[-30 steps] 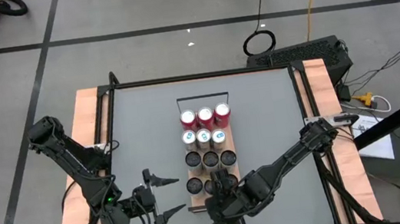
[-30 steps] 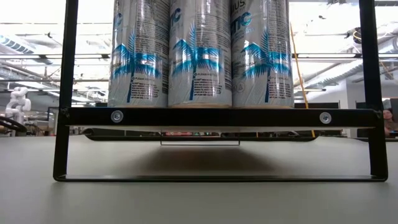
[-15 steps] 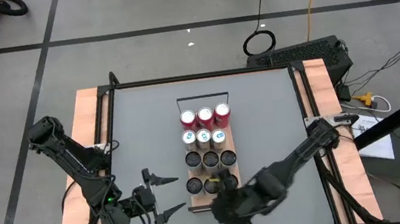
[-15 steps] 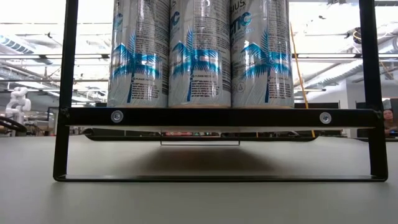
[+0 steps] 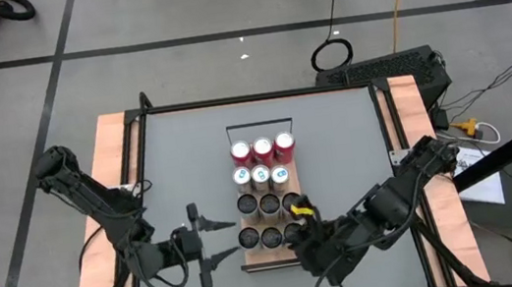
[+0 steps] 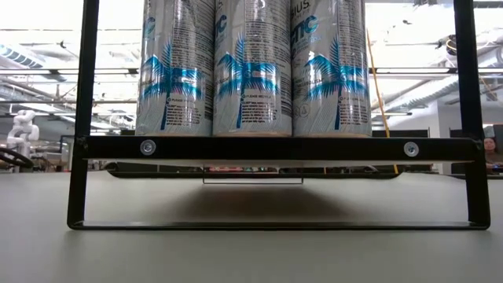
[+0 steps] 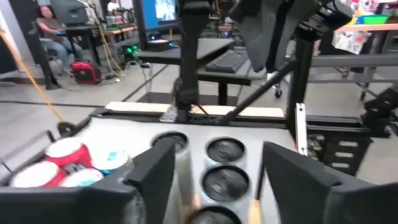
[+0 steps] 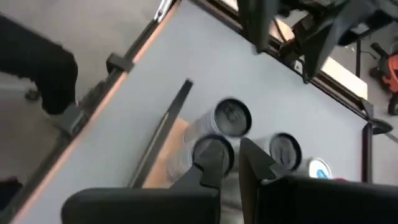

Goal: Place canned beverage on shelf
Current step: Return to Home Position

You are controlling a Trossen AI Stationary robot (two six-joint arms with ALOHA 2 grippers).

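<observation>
At table centre: long light-wood shelf point(image 5: 248, 261) with dark edging, lengthwise on the grey tabletop point(image 5: 178, 154).
Far end of shelf: row of three red-topped cans point(image 5: 263, 149), beside the thin black wire rail point(image 5: 258, 124).
Next row: three white-blue-topped cans point(image 5: 261, 174).
Near half: two rows of dark-topped cans point(image 5: 268, 204).
Left gripper point(image 5: 233, 240): fingers spread, empty, just beside the shelf's left edge, near end.
Right gripper point(image 8: 231, 152): fingers drawn together, thin yellow item held, above the shelf's near right corner.
</observation>
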